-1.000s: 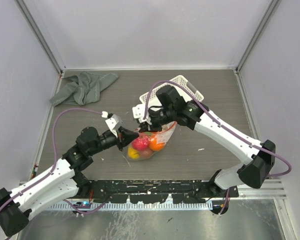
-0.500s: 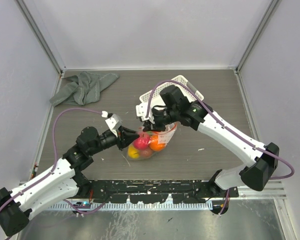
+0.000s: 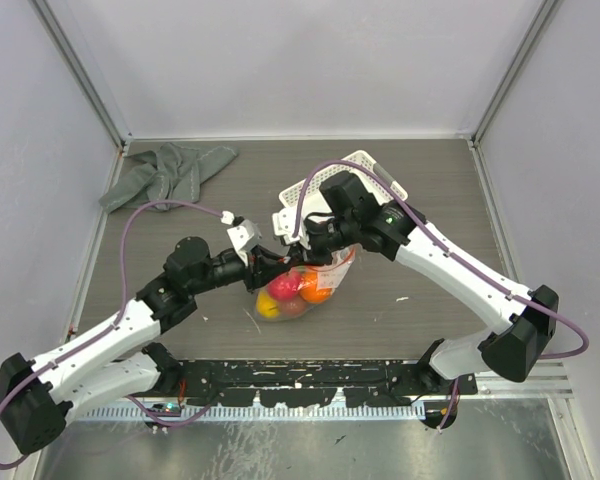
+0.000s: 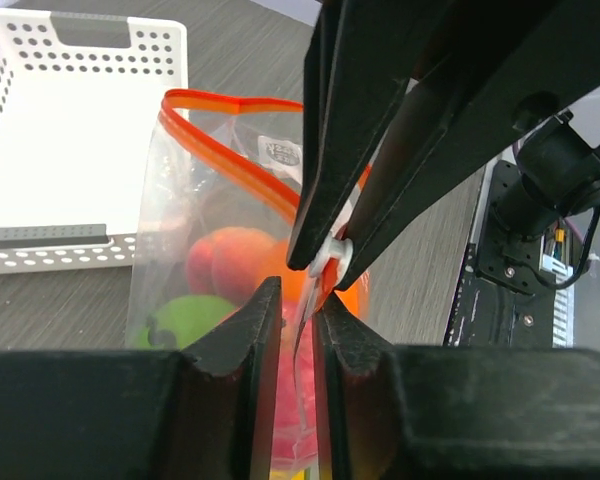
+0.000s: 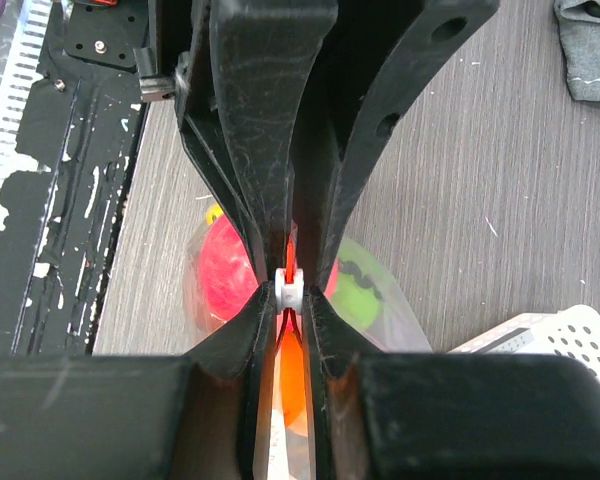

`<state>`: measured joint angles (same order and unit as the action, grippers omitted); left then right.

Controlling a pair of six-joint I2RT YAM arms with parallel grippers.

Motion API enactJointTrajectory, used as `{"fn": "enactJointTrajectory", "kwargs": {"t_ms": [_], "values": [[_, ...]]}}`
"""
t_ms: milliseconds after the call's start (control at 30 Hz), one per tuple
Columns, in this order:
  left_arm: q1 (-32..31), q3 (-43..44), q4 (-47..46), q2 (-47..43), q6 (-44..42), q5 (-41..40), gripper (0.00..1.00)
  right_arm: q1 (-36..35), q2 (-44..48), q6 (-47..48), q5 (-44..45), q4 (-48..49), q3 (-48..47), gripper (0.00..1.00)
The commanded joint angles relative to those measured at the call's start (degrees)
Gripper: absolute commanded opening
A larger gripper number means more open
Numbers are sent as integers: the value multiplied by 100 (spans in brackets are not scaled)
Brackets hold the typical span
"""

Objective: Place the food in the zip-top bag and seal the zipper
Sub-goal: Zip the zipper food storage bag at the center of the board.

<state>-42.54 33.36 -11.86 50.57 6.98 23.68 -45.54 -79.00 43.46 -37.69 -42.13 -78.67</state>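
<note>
At the near edge of the table (image 3: 430,200), a black mounting rail (image 3: 310,380) is carrying the two arm bases, and both white arms are reaching inward to meet over the table's middle. There the clear zip-top bag (image 4: 210,180) is standing with its mouth up, holding the toy fruits (image 3: 290,292): red (image 3: 283,287), orange (image 3: 315,290) and yellow (image 3: 267,305) ones are showing from above, green (image 4: 185,320) and peach (image 4: 230,260) ones from the left wrist. The left gripper (image 4: 298,300) is straddling the bag's upper edge with its jaws standing narrowly apart, the film running between them. The right gripper (image 5: 287,305) is pressing together on the orange-red zipper (image 4: 230,98), tip to tip with the left one at the white slider (image 4: 330,262). The two sides of the strip are gaping apart farther along, so the sealing seems to be only beginning. It would likely go best with one gripper anchoring the strip's end and the other drawing the slider straight along a taut track, without lifting the bag or tipping the fruits out. Just beyond the bag, a white lattice basket (image 3: 380,180) is sitting on the dark wood-grain surface. A crumpled grey cloth (image 3: 170,172) is lying at the far left corner. Plain pale walls (image 3: 300,70) are enclosing the table on three sides.
</note>
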Motion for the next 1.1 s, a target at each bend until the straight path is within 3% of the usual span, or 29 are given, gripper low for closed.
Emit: {"fn": "enactJointTrajectory", "kwargs": {"t_ms": [0,100,567,1067], "values": [[31,339,-362,105,-214,469,14,7,23,71,-216,53,-349,1],[28,339,-361,72,-217,606,0,8,-39,50,-210,64,-376,1],[32,-332,-860,-385,453,-469,0,19,132,-310,761,66,-148,1],[37,-615,-484,-959,437,-1027,0,111,323,-561,1324,49,4,1]]}}
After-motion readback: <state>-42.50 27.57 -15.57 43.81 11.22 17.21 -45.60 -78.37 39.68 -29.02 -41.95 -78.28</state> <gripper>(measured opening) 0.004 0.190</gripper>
